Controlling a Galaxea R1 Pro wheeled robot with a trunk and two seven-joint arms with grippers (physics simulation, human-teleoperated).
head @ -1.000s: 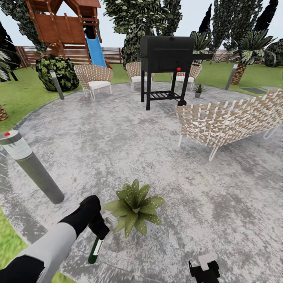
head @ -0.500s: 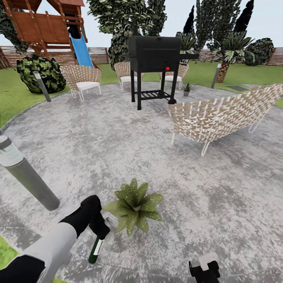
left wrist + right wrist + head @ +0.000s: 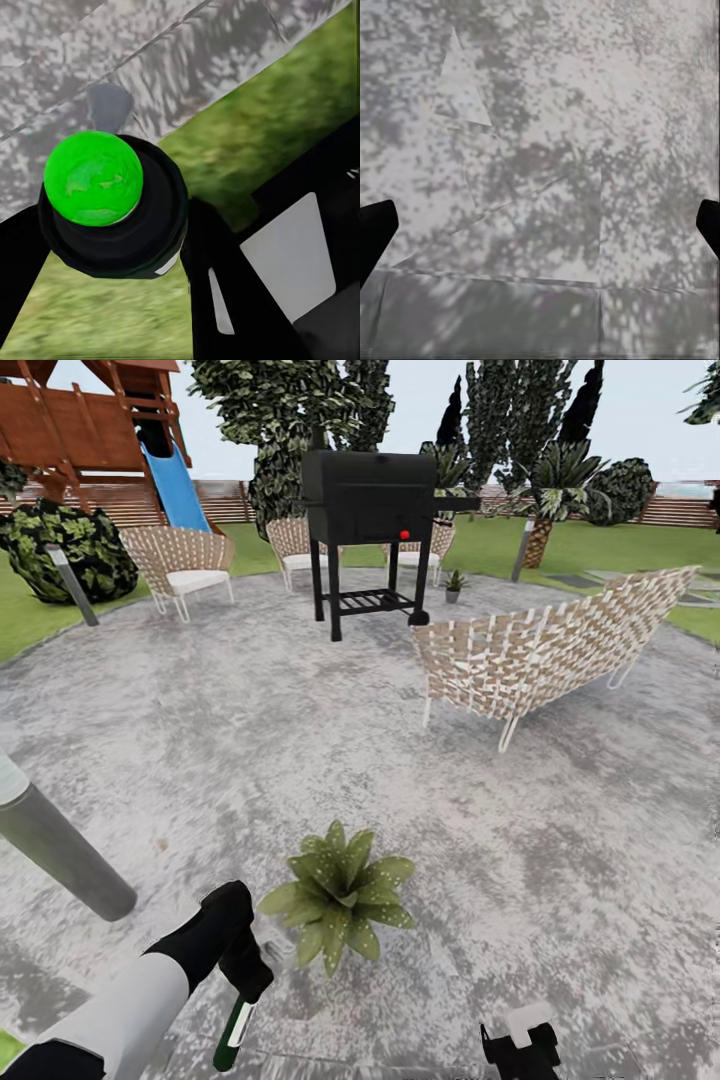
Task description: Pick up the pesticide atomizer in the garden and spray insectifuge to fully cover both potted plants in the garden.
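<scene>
- The left end effector point(image 3: 243, 988) pinches the pesticide atomizer point(image 3: 232, 1035), held over the patio point(image 3: 300, 740) near its grass edge, green tip point(image 3: 93, 178) toward the wrist camera.
- One potted plant point(image 3: 338, 905) sits on the patio just beside that end effector; a second point(image 3: 454, 584) stands beside the grill point(image 3: 368, 520).
- The right end effector point(image 3: 520, 1045) is spread, fingertips point(image 3: 376, 229) wide apart over bare stone.

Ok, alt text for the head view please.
The left gripper holds a slim dark bottle with a white patch beside a low speckled green potted plant on a round grey stone patio, with a black grill and wicker chairs beyond.
</scene>
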